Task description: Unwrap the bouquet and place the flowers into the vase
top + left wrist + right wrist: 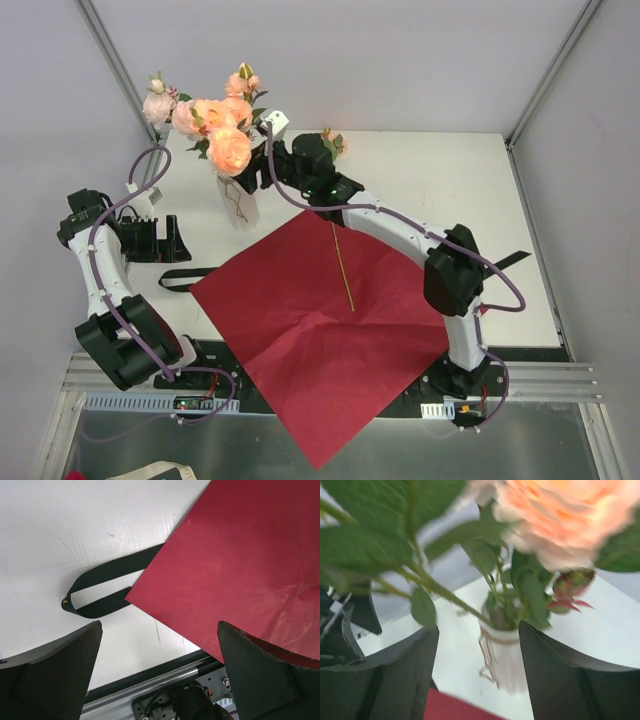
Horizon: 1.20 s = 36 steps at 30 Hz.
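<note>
Placement step, judged nearly done: flowers point(225, 125) stand in the white vase point(238, 205), left of centre. Right gripper point(477, 625) sits just beside it, fingers spread, pinching nothing. Left gripper point(160, 625) gapes over the black ribbon point(100, 575). Next: retreat rightward clear of the blooms, then fetch the thin stem point(342, 268) on the red paper point(320, 340), which overhangs the near edge.

White table point(480, 200); pale grey walls point(350, 50); metal corner posts point(117, 60); aluminium rail point(545, 372) along near edge.

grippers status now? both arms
left gripper: open, holding nothing.
right gripper: open, holding nothing, facing the vase.
</note>
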{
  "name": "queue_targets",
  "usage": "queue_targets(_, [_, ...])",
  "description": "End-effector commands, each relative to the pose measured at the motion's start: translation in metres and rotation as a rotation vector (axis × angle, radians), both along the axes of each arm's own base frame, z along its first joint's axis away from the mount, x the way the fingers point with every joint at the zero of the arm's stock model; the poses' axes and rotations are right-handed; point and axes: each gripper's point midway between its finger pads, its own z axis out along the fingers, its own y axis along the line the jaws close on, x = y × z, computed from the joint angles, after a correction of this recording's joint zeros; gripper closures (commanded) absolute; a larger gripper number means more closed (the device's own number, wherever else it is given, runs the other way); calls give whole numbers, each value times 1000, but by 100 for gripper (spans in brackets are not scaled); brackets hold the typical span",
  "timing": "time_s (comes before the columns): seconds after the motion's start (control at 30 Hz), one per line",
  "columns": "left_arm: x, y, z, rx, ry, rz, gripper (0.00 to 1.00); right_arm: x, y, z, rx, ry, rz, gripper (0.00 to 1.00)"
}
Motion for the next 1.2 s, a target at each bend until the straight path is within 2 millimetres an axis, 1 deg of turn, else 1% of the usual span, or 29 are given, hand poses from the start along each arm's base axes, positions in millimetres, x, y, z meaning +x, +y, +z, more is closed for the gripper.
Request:
queue_targets(0.0, [-4, -7, 6, -29, -30, -8, 1, -15, -52, 39, -44, 33, -48, 29])
queue_targets(0.03, [-3, -7, 7, -30, -32, -8, 1, -18, -66, 26, -97, 58, -70, 27])
queue_targets(0.07, [-4, -7, 6, -29, -33, -8, 1, -18, -75, 19, -117, 73, -85, 27])
queue_targets(0.1, [-4, -7, 7, -27, -35, -8, 1, -13, -89, 15, -124, 89, -113, 25])
queue_targets(0.13, [-4, -7, 7, -25, -36, -9, 1, -15, -104, -1, -151, 125, -132, 24])
queue_targets(0.17, [-5, -8, 6, -27, -35, -10, 1, -13, -113, -7, -161, 153, -152, 23])
queue_targets(0.2, [-5, -8, 6, -29, -35, -11, 1, -4, -127, -15, -183, 180, -192, 22])
queue_targets(0.23, [-5, -8, 6, -31, -34, -11, 1, -4, -141, -31, -249, 229, -225, 22])
queue_targets(0.3, [-4, -9, 7, -40, -32, -5, 1, 7, -162, -51, -322, 267, -284, 23])
queue_targets(0.33, [-3, -9, 8, -39, -38, -7, 1, 9, -172, -72, -389, 309, -322, 24])
queue_targets(0.37, [-3, -9, 8, -41, -38, -7, 1, 15, -178, -79, -415, 329, -350, 26])
queue_targets(0.4, [-3, -10, 9, -48, -38, -6, 1, 22, -188, -89, -444, 363, -378, 30])
queue_targets(0.43, [-2, -10, 9, -52, -41, -6, 1, 24, -196, -118, -530, 426, -399, 32])
queue_targets(0.47, [-2, -10, 9, -56, -39, -3, 1, 28, -196, -119, -542, 439, -404, 35])
queue_targets(0.5, [-2, -10, 9, -57, -36, -2, 1, 36, -203, -141, -593, 468, -440, 36])
queue_targets(0.53, [-1, -10, 9, -59, -35, 0, 1, 36, -206, -152, -624, 490, -446, 37])
queue_targets(0.57, [-1, -10, 8, -60, -34, 0, 1, 40, -208, -157, -635, 499, -458, 40])
queue_targets(0.6, [-2, -10, 7, -59, -30, 1, 1, 43, -207, -174, -659, 526, -467, 41])
queue_targets(0.67, [-2, -10, 6, -62, -23, 1, 1, 47, -210, -187, -688, 555, -477, 46])
queue_targets(0.7, [-2, -9, 5, -63, -19, 2, 1, 52, -207, -196, -701, 566, -481, 47])
queue_targets(0.77, [-2, -9, 4, -62, -15, 3, 1, 56, -208, -208, -726, 582, -487, 48])
queue_targets(0.8, [-1, -9, 4, -62, -15, 1, 1, 60, -206, -220, -744, 595, -490, 49])
queue_targets(0.87, [-2, -8, 3, -60, -12, 1, 1, 64, -211, -233, -771, 621, -505, 50])
queue_targets(0.9, [-2, -8, 3, -57, -13, 1, 1, 65, -212, -245, -792, 633, -507, 51])
queue_targets(0.97, [-2, -7, 2, -51, -11, -1, 1, 71, -213, -251, -794, 638, -517, 52])
queue_targets(1.0, [-3, -7, 1, -50, -7, -3, 1, 72, -213, -258, -803, 645, -515, 53])
queue_targets(1.07, [-2, -6, 0, -51, -3, -4, 1, 78, -214, -260, -793, 647, -522, 54])
queue_targets(1.1, [-3, -6, -1, -52, 0, -3, 1, 80, -215, -265, -797, 651, -526, 55])
queue_targets(1.17, [-3, -6, -2, -56, 4, -4, 1, 87, -212, -264, -781, 648, -525, 56])
